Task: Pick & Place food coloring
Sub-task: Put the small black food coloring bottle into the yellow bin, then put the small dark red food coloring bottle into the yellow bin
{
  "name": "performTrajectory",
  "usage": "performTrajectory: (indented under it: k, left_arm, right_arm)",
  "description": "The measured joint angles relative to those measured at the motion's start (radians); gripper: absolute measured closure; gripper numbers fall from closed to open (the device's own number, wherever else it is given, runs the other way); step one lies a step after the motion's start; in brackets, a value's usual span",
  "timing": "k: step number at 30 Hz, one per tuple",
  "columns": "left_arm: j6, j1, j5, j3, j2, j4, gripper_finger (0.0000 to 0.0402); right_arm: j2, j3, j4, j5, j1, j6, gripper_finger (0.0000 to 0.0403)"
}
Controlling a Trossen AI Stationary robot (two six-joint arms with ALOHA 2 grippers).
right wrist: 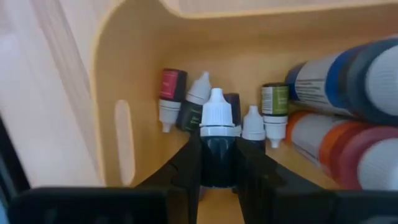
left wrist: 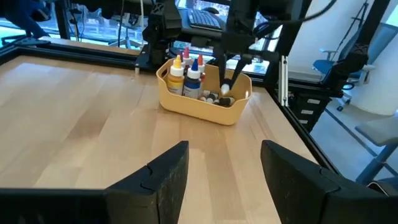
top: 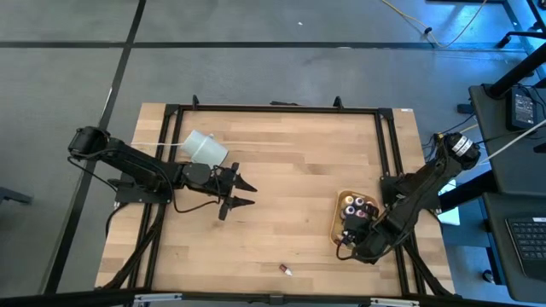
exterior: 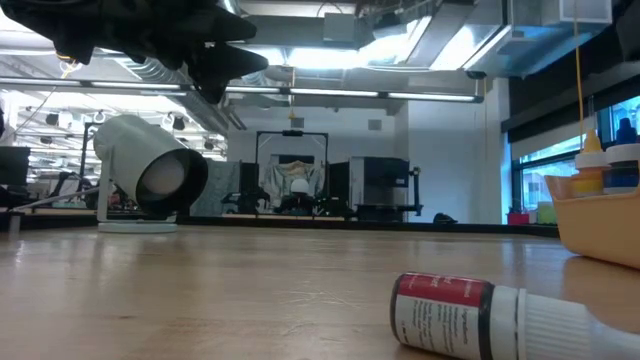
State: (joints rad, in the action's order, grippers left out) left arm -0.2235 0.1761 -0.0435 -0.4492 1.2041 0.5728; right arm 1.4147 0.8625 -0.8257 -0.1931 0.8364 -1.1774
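Note:
A tan tray (top: 335, 223) near the table's right edge holds several small food coloring bottles (right wrist: 186, 102) lying on its floor and larger squeeze bottles (left wrist: 185, 76). My right gripper (right wrist: 217, 155) hangs over the tray's inside, shut on a dark food coloring bottle with a white cap (right wrist: 216, 118). One red-labelled food coloring bottle (exterior: 450, 315) lies on its side near the table's front edge (top: 286, 269). My left gripper (left wrist: 224, 171) waits open at mid-left, level, with nothing between its fingers. My right gripper pinches the dark body (right wrist: 217, 163) of the small bottle between its two fingers. The fingers come steeply from above. The white cap points down past the fingertips toward the bottles in the tray (left wrist: 225, 90). The bottle is lifted, over the tray's inside.
A white lamp stands on its base beside the left arm, at the far left. A black frame (top: 273, 109) borders the table. Bare wood stretches between the two arms.

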Motion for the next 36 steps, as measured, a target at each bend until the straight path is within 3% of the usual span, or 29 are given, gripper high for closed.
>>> performTrajectory:
  k: [7,22,36]
  left_arm:
    - [-0.028,0.0,-0.01,0.0,0.0,0.0,0.0209]
    - [-0.044,0.0,-0.018,0.0,0.0,0.0,0.0206]
    - [-0.044,0.0,0.008,0.0,0.0,0.008,0.0205]
  right_arm:
    - [0.0,-0.066,0.078,0.01,0.0,0.0,0.032]
    - [0.0,-0.069,0.089,0.058,-0.001,0.003,0.0317]
    - [-0.005,-0.063,0.08,0.057,-0.001,0.002,0.0245]
